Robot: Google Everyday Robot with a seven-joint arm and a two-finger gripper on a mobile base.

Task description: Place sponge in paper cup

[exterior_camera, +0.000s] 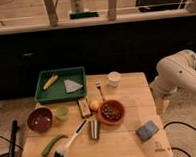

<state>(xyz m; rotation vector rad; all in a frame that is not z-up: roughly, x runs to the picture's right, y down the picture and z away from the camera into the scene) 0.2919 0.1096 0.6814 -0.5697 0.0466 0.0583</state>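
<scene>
The sponge (147,130), a small blue-grey block, lies flat near the table's front right corner. The paper cup (113,79), white and tapered, stands upright at the back middle of the table, well apart from the sponge. My white arm (178,70) comes in from the right. My gripper (162,105) hangs down just off the table's right edge, behind the sponge and to the right of the cup. It touches neither of them.
A green tray (47,93) at back left holds a yellow item and a pale grey triangular piece (72,86). An orange bowl (111,112), a metal cylinder (93,129), a brush (70,142), a light green cup (62,112) and a maroon bowl (40,119) fill the middle and left.
</scene>
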